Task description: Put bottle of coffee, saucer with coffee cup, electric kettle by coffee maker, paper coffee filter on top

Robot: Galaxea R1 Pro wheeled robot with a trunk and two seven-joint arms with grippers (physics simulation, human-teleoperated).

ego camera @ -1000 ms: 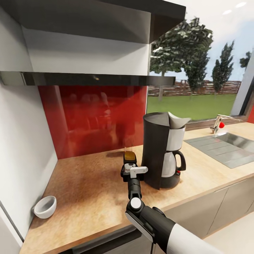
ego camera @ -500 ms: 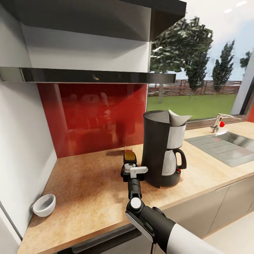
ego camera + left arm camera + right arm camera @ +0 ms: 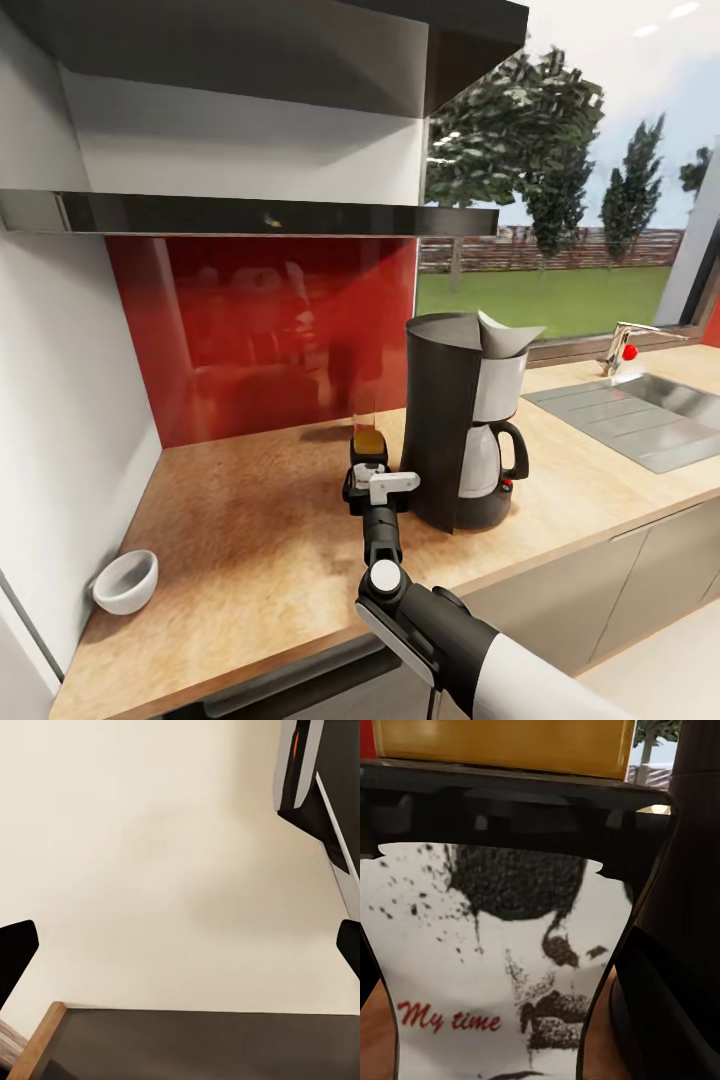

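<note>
Right gripper (image 3: 367, 462) clamped on coffee bottle (image 3: 367, 440), bottle low over countertop (image 3: 250, 520), just left of coffee maker (image 3: 462, 425); contact with counter unclear. Filter (image 3: 505, 338) atop maker. Cup (image 3: 125, 581) far left by wall. Left fingers (image 3: 15, 952) spread wide, holding nothing

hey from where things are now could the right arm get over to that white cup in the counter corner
Probably not right away. The right gripper is shut on the bottle of coffee beside the coffee maker. The coffee cup sits far across bare countertop, nothing between, but it looks a long stretch.
</note>
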